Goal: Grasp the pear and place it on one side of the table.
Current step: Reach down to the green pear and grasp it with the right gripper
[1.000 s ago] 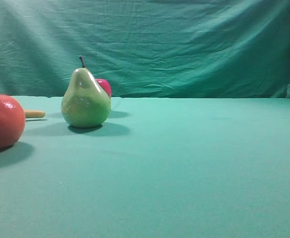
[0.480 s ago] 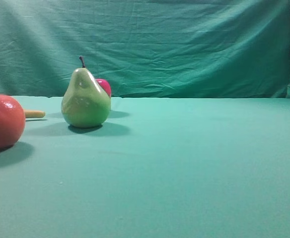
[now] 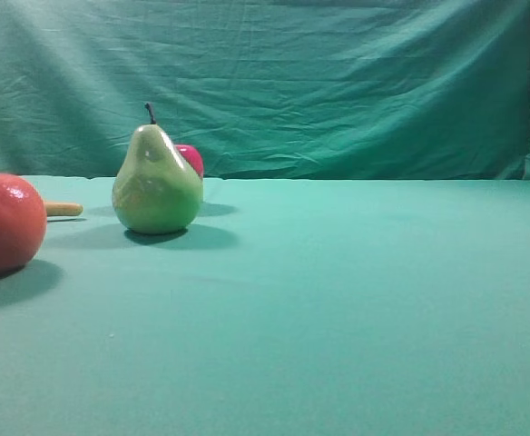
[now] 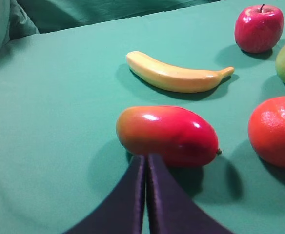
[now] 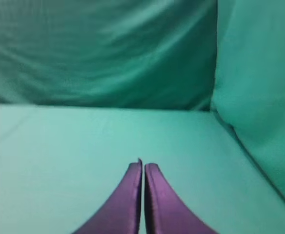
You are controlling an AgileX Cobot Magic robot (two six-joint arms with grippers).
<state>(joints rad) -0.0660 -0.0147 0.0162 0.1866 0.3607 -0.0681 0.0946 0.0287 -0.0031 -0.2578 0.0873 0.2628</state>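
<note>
The task looks unstarted: the glossy yellow-green pear (image 3: 157, 183) stands upright, ungrasped, on the smooth teal-green cloth table (image 3: 356, 300), while the left gripper (image 4: 146, 158) and right gripper (image 5: 143, 165) are both closed, empty.

Teal table (image 3: 365, 300) with pear (image 3: 156, 186), apple (image 4: 258, 28), banana (image 4: 174, 77), mango (image 4: 168, 136), orange (image 4: 275, 131).

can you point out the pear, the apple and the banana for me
pear (image 3: 156, 186), exterior high view, middle of its wide body
apple (image 4: 258, 28), left wrist view, centre of its red side
banana (image 4: 174, 78), left wrist view, middle of its length
</note>
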